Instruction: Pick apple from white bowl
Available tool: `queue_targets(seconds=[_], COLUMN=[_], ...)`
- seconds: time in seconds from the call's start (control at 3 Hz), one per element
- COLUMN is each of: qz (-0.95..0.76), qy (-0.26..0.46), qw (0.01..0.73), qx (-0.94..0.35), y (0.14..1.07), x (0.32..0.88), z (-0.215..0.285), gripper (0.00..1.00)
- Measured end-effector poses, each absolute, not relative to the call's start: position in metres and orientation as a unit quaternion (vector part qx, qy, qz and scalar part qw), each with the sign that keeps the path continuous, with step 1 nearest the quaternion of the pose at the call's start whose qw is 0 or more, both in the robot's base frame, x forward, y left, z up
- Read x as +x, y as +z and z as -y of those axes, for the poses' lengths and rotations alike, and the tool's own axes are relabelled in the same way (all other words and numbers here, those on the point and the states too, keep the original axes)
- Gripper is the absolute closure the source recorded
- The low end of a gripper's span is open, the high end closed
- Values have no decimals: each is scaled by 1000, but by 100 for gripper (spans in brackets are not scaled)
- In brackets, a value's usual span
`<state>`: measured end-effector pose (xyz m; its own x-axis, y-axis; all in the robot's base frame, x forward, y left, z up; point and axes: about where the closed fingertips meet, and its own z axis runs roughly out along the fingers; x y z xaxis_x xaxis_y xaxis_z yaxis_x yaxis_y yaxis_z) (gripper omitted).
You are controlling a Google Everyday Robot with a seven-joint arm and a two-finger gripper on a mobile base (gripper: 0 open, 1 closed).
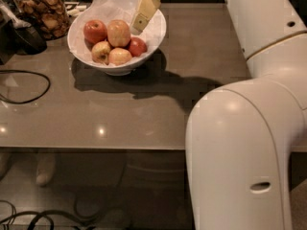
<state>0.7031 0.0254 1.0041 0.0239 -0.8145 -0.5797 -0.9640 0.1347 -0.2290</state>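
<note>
The white bowl (154, 32) with crinkled paper lining stands at the table's back left. The apple (119, 32), the largest one, pale yellow-orange with a pink blush, sits in its middle. Deep red apples (95, 31) lie to its left and right, and smaller yellow-green apples (120, 56) lie in front. My gripper (140, 21) comes down from the top edge over the bowl's right side. Its tip is just right of the apple and a little above it, not touching it.
A glass jar of brown snacks (43, 11) and a dark object (26, 35) stand left of the bowl. A black cable (29, 87) loops on the table's left. My white arm (240, 152) fills the right foreground. The table's front edge (96, 147) is near.
</note>
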Motion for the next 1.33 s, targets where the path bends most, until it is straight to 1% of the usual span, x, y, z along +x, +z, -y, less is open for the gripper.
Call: queue_targets(seconds=[0.33,1.33], qz=[-680,-682], qy=[118,138], qw=[308,312], qx=[-655,-647], y=[999,993], x=[716,725], z=[-42,-61], gripper=[0,0])
